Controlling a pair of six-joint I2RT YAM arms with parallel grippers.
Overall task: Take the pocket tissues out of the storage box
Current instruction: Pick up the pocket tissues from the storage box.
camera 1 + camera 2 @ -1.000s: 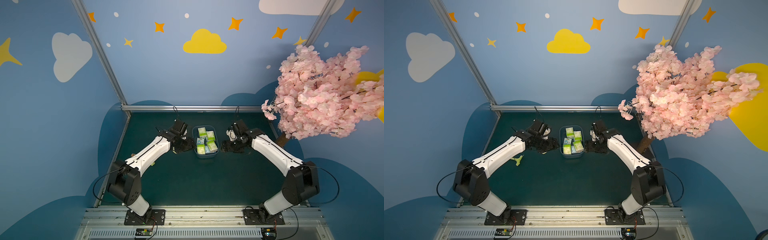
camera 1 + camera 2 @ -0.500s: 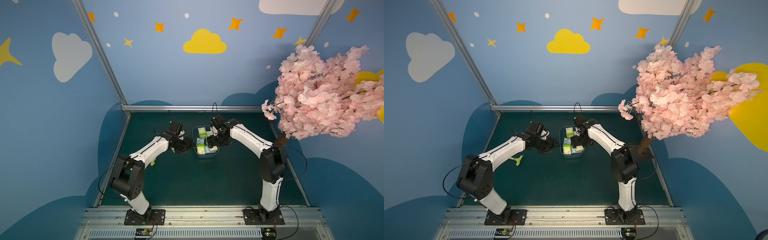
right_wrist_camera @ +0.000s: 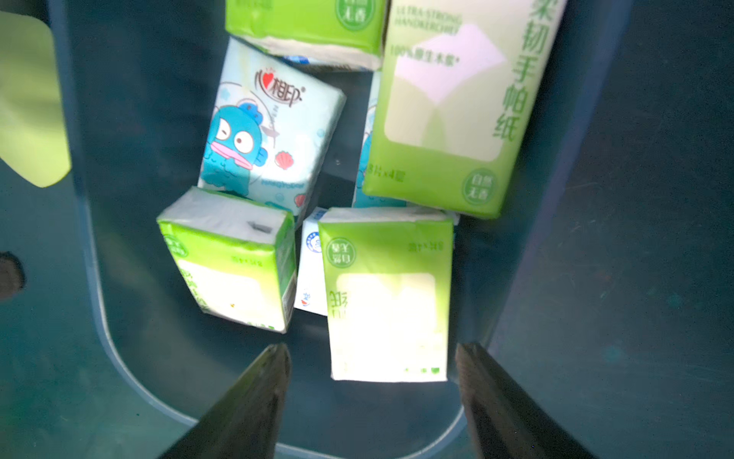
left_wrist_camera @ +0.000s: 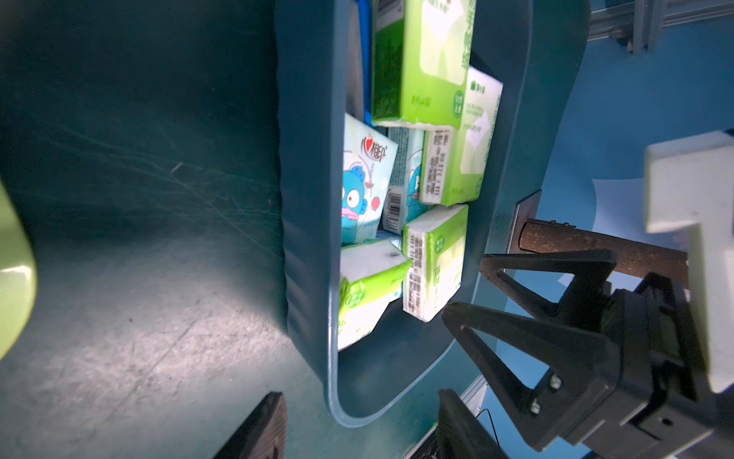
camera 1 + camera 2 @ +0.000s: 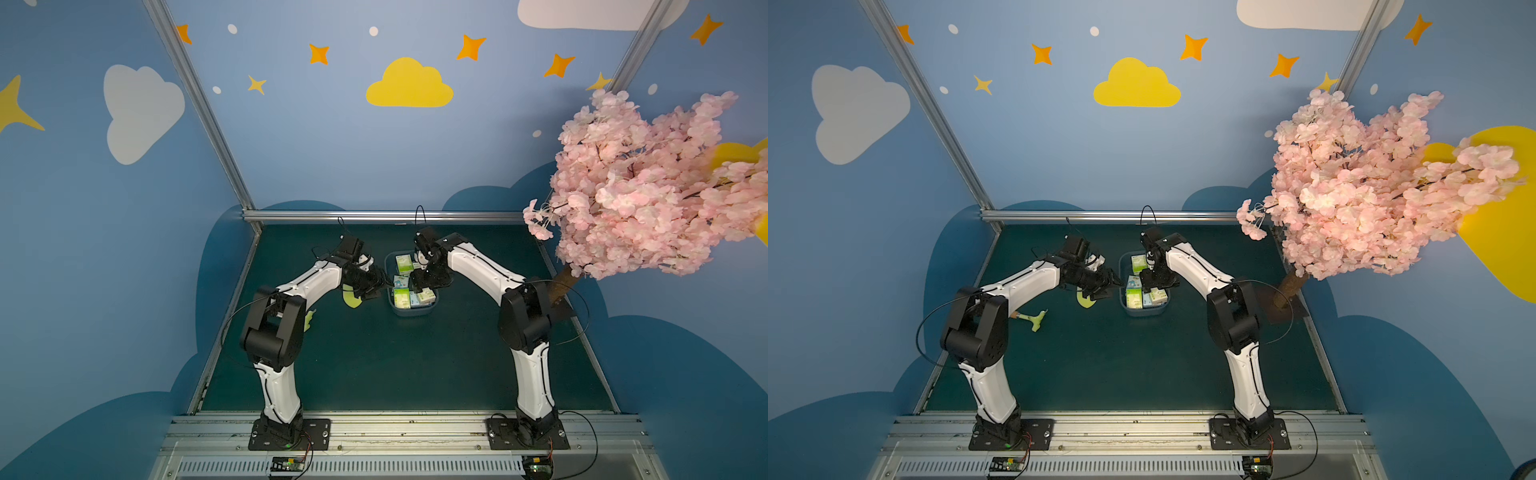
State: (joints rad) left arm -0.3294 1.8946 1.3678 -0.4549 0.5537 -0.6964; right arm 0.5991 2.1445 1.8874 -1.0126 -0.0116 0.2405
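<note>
I'm hovering the right end effector [image 3: 371, 349], jaws apart + empty, over a green pocket tissues pack [image 3: 387, 294] in the storage box's [image 5: 411, 312] lower-right corner, its long axis running btwn the jaws. The left end effector [image 4: 359, 397] is sitting apart too, by the box's left edge, so right's nearer imo.

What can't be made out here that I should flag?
- Pack count: in the right wrist view, upper pocket tissues bury the lower ones; in both top views the right arm covers part of the storage box.
- Contact: whether the right tool touches the pack between its jaws; blurred and washed out there.
- Left tool: only fingertips show, cut off by the left wrist view's edge.
- Yellow-green object: mostly under the left arm in a top view.
</note>
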